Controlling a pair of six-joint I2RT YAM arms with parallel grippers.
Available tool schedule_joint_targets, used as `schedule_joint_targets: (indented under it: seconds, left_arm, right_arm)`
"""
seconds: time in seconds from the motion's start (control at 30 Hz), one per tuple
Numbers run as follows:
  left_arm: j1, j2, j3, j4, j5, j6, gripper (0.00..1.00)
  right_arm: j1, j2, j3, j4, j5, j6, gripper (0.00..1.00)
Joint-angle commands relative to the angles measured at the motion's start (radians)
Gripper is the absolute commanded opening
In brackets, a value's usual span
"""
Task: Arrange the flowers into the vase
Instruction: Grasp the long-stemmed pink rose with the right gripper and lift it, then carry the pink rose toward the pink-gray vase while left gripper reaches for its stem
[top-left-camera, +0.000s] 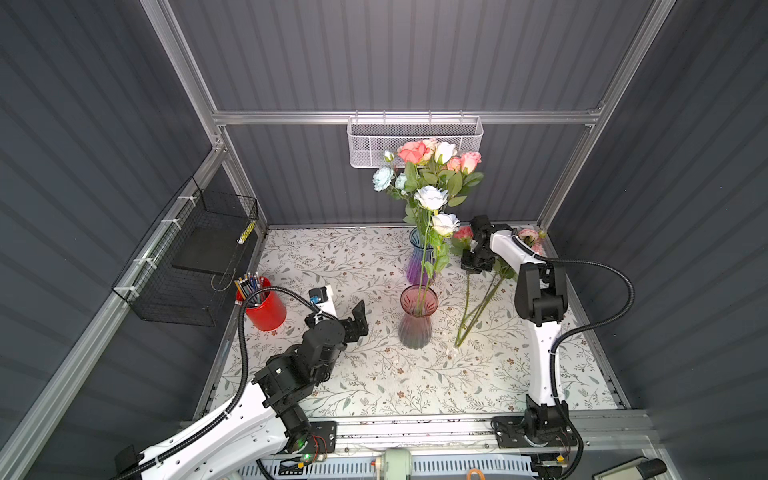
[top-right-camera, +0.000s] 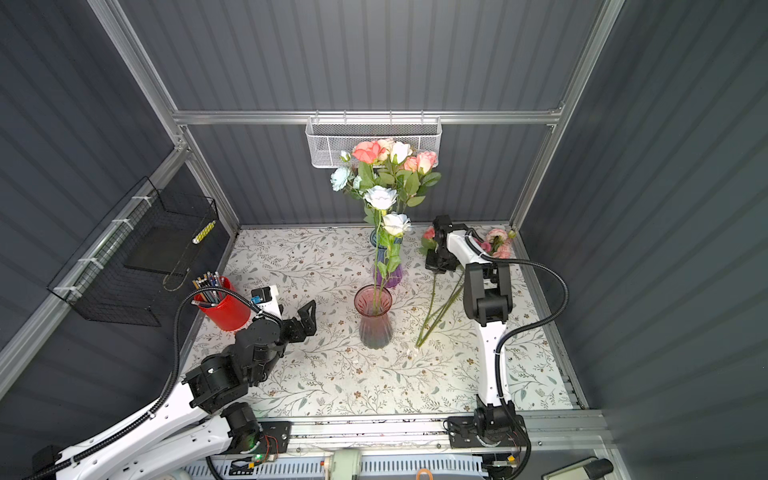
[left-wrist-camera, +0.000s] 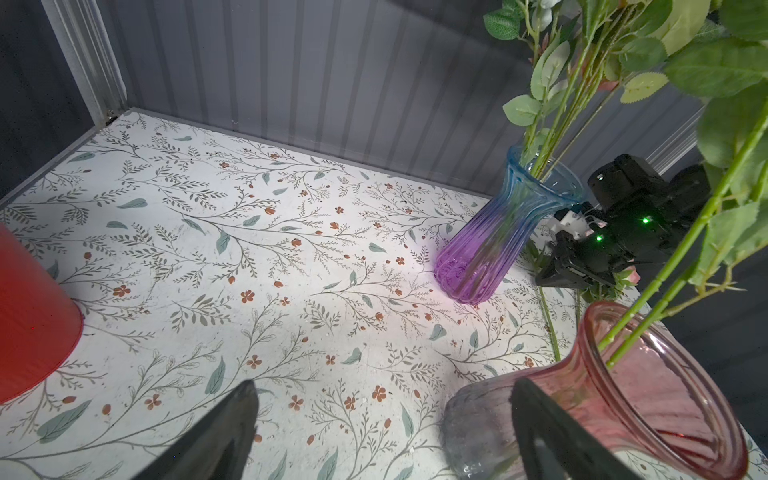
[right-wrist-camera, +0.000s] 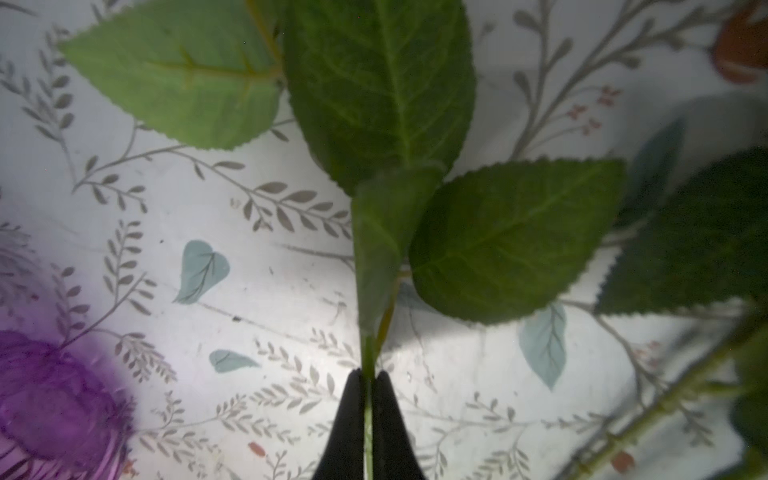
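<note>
Right fingers (right-wrist-camera: 351, 419) are pinched tight on a green leafy rose stem (right-wrist-camera: 368, 353), behind and to the right of the ribbed pink glass vase (top-left-camera: 415, 328). Left fingers (left-wrist-camera: 226, 428) stand wide apart, gripping nothing, just left of that vase. I see two pale-headed roses (top-left-camera: 444, 223) standing in it; loose green-stemmed roses (top-left-camera: 480, 309) lie on the floral-print worktop (top-left-camera: 332, 374) to its right.

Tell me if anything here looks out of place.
A few flowers lie loose on the table right of the pink vase, not in any vase; the right hand is shut on one stem. Nothing looks spilled or broken.
</note>
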Motion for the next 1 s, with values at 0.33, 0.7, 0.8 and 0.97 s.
schedule_joint_targets:
  seconds: [0.33,0.7,0.8,0.97]
  left_arm:
    - [0.006,0.033,0.161,-0.070,0.048,0.066,0.95]
    - [0.006,0.124,0.279,-0.074,0.333,0.214,0.95]
    - [0.006,0.158,0.316,-0.071,0.403,0.244,0.95]
    - [0.005,0.222,0.375,-0.057,0.507,0.285,0.94]
  right_arm:
    - [-0.003,-0.441,-0.368,0.372,0.043,0.067,0.00]
    - [-0.001,-0.803,-0.651,0.493,0.069,0.090,0.00]
    - [0.000,-0.906,-0.705,0.495,0.082,0.092,0.00]
    - [0.002,-1.079,-0.758,0.479,0.106,0.096,0.00]
